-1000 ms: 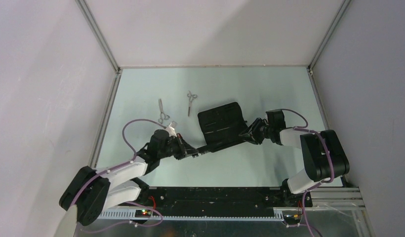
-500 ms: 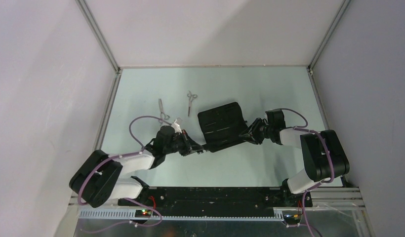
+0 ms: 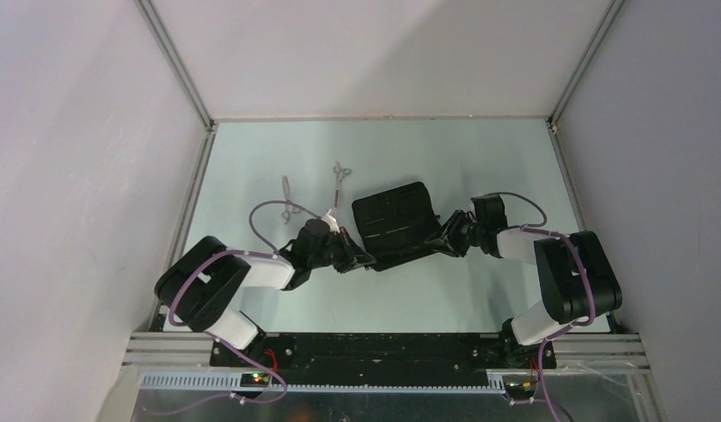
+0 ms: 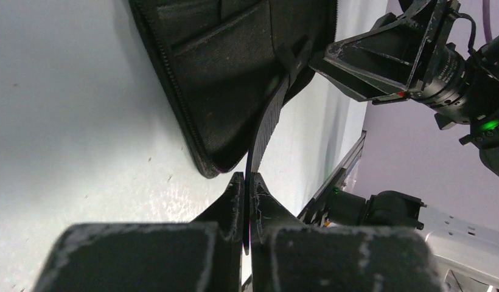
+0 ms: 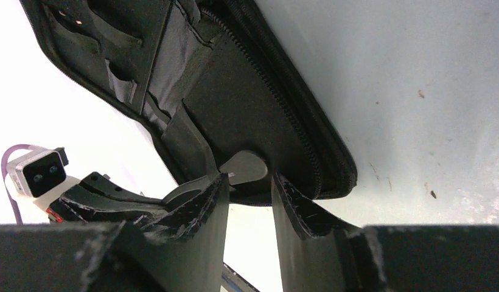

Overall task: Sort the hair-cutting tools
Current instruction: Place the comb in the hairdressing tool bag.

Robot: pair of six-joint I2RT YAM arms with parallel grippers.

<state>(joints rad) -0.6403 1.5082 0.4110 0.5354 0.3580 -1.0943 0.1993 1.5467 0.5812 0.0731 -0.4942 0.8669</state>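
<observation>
- Far-left scissors (image 3: pixel 289 198) lie flat on the surface (image 3: pixel 480 158). The second scissors (image 3: pixel 338 183) are near on their right, not touching.
- The left tool (image 4: pixel 246 182) is clamped tight on the black comb (image 4: pixel 268 125), whose far end is against the open pouch (image 3: pixel 394 215).
- The right tool (image 5: pixel 247 188), jaws narrow, rests empty at the pouch's edge.

Matt black fabric pouch (image 3: pixel 394 220), shiny metal scissors (image 3: pixel 338 185), smooth pale tabletop (image 3: pixel 480 158)

Top view: high, behind arm bases (image 3: pixel 526 331), facing down. Wrist views: tight behind own fingers (image 5: pixel 198 210), facing each other across pouch (image 3: pixel 394 220), shared.
</observation>
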